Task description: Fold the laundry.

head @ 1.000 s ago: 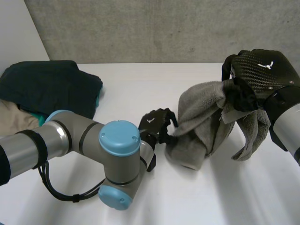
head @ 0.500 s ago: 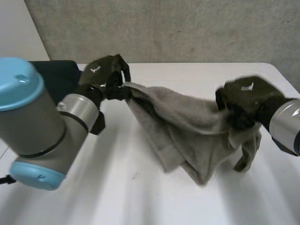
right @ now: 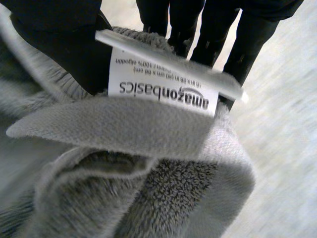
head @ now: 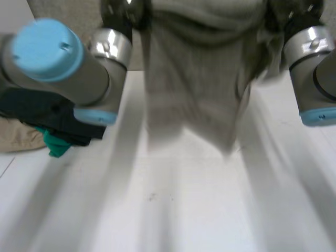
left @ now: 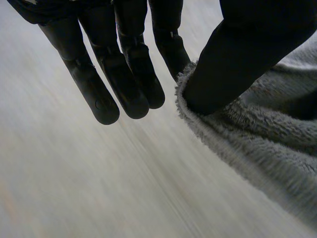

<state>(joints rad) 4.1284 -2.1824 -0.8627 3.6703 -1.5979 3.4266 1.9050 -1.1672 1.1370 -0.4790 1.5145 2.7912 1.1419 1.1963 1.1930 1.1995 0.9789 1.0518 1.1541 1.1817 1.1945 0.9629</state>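
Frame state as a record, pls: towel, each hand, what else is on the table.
towel: grey towel, held up, hanging spread between both hands
left hand: left hand pinches the towel's edge between thumb and one finger; other fingers straight
right hand: right hand pinches the towel's edge by the white label
table: white table
other: pile of clothes, dark, teal and beige, on the robot's left side

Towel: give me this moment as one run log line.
grey towel: held up, hanging spread | left hand: pinching top edge | right hand: pinching edge at label | clothes pile: on table
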